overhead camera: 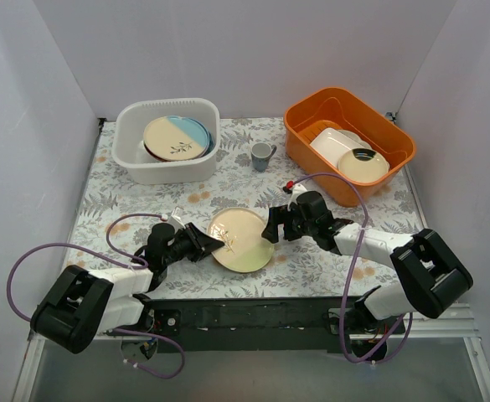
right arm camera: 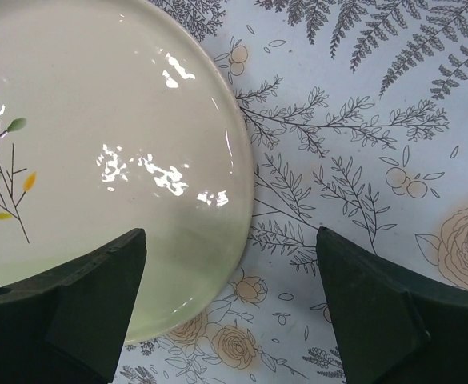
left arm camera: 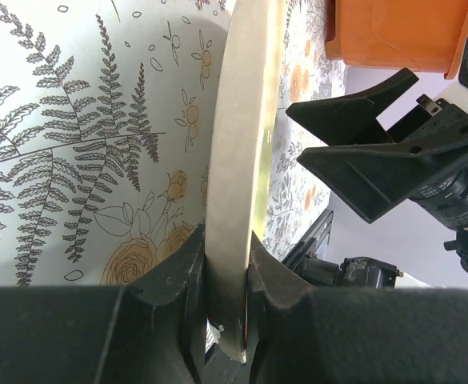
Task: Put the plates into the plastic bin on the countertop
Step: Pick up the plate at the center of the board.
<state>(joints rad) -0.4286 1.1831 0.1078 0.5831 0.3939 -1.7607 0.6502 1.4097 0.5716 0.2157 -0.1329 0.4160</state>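
The bench (overhead camera: 236, 180), white with grey ferns and small orange flowers, carries everything. At its far right corner sits the orange bin (overhead camera: 305, 149), the biggest container. At the far left corner sits the translucent white plastic bin (overhead camera: 169, 172), a little smaller, with a ribbed rim.

A cream plate (overhead camera: 241, 240) with a thin leaf sprig and a pale green tint along one side is at the middle of the near edge, between the two arms and well apart from the plastic bin. The left wrist view shows it edge-on (left arm camera: 242, 160). Whether its far rim touches the bench cannot be told.

Inside the plastic bin lies a stack of plates (overhead camera: 176, 138). The top one is cream and light blue with a sprig, and darker rims show beneath it.

In the orange bin a white rectangular dish (overhead camera: 335, 146) leans toward the back, and a second round plate (overhead camera: 363, 163), cream with a dark patch, lies in front of it.

The left tool (overhead camera: 204, 243) is clamped on the cream plate's left rim, one finger (left arm camera: 178, 280) on each face. The right tool (overhead camera: 271, 226) stands wide open at the plate's right edge, its fingers (right arm camera: 82, 296) spread above that edge and gripping nothing.

A small grey cup (overhead camera: 262, 155) stands upright between the two bins near the far edge.
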